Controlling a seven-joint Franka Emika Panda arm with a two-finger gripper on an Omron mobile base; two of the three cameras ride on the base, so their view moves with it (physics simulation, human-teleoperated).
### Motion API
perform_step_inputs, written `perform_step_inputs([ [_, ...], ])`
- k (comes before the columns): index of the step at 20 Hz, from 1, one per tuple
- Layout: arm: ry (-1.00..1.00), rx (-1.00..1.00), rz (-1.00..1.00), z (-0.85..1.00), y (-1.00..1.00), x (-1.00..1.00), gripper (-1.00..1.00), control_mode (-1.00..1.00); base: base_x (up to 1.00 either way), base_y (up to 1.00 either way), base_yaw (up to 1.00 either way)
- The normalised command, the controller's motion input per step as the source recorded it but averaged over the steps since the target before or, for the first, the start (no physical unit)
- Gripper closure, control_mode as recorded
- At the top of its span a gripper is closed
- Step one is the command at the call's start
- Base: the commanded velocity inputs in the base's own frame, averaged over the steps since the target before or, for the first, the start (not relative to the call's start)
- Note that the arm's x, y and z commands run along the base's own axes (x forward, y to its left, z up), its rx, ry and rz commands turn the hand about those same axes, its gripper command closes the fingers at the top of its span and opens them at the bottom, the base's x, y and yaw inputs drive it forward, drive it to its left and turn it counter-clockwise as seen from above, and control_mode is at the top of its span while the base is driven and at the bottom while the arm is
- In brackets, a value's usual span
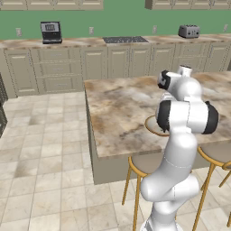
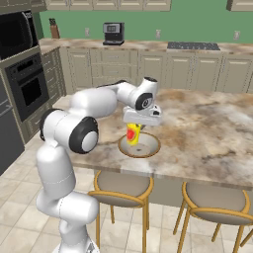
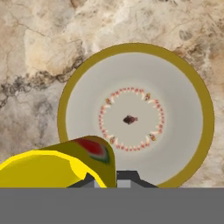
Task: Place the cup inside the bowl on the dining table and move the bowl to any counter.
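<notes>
The yellow cup (image 2: pixel 132 134) with its red mark hangs from my gripper (image 2: pixel 134 132), which is shut on it just above the bowl (image 2: pixel 143 148). The bowl, tan-rimmed with a greyish inside, sits on the dining table (image 2: pixel 207 133) near its front edge. Looking down the hand, the cup (image 3: pixel 61 164) fills the lower left and overlaps the bowl's (image 3: pixel 175 113) near rim; a ring of small marks shows at the bowl's centre. From the left base camera only a sliver of the bowl (image 1: pixel 152 126) peeks out beside my arm, on the dining table (image 1: pixel 117 108).
Stools (image 2: pixel 121 188) (image 2: pixel 215 200) stand under the table's near edge. The counter (image 1: pixel 76 43) runs along the back wall with a coffee machine (image 1: pixel 51 32), a cooktop (image 1: pixel 125 39) and a toaster (image 1: pixel 188 31). An oven stack (image 2: pixel 22 64) stands at the left.
</notes>
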Motion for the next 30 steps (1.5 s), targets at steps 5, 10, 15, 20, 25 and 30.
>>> perform_step_inputs([
  [5, 0.0, -0.03, 0.04, -0.17, -0.04, 0.0, 1.0, -1.0, 0.0, 0.0, 0.0],
  [10, 0.0, -0.05, 0.05, -0.01, 0.0, 0.06, 1.0, -1.0, 0.0, 0.0, 0.0],
  [15, 0.0, -0.05, 0.07, 0.0, 0.0, 0.13, 1.0, -1.0, 0.0, 0.0, 0.0],
  [20, 0.0, 0.0, 0.08, 0.0, 0.0, 0.15, 1.0, -1.0, 0.0, 0.0, 0.0],
  [25, 0.0, 0.0, 0.07, 0.0, 0.0, 0.14, 1.0, -1.0, 0.0, 0.0, 0.0],
  [30, 0.0, 0.0, 0.04, -0.03, -0.02, 0.03, 1.0, -1.0, 0.0, 0.0, 0.0],
])
